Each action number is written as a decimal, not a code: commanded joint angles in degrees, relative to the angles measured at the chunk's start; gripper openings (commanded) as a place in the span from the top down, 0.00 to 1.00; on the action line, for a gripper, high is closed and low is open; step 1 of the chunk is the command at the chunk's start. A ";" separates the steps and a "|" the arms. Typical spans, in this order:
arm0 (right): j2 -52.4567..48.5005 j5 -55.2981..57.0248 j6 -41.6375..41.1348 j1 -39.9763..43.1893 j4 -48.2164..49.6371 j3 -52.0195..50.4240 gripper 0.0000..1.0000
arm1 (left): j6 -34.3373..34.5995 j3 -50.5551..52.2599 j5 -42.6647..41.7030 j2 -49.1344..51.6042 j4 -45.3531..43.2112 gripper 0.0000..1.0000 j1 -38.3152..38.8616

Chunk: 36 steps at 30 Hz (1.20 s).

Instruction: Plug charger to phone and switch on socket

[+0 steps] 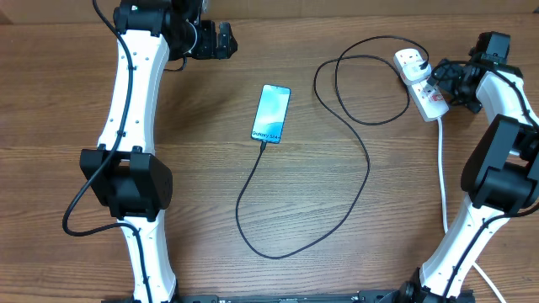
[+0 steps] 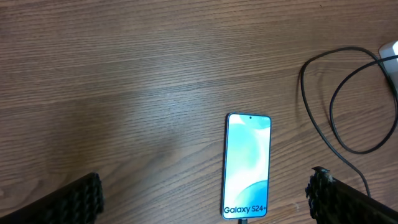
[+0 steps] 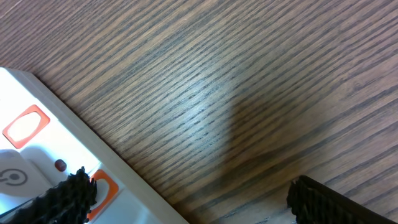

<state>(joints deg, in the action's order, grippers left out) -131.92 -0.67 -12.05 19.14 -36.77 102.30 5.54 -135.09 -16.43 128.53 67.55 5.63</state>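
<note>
Switch time: charger (image 1: 366,168) is seemingly sitting in phone (image 1: 271,113), so right gripper (image 1: 441,80) is hovering wide-open at socket (image 1: 431,103); left gripper (image 1: 227,39) is idling open.

A robot lab: two robot arms (image 1: 133,76) at a wooden table (image 1: 202,202).

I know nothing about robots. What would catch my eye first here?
The glowing blue phone, lying near the centre, stands out first. A thin black cable loops from its near end to the white power strip at far right, where the right gripper hovers open.
</note>
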 commanded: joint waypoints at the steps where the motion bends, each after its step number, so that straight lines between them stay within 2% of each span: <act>1: -1.84 -2.49 0.61 -0.44 -1.44 -0.35 0.00 | -1.07 0.31 0.52 0.57 -0.07 0.00 0.39; 36: -3.69 -5.49 1.92 -0.76 -4.35 -0.35 0.00 | -1.09 0.31 0.52 0.57 -0.07 0.00 0.39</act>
<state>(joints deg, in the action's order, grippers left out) -132.51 -4.12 -12.21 19.86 -39.03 103.09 5.54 -135.09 -16.43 128.53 67.57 5.63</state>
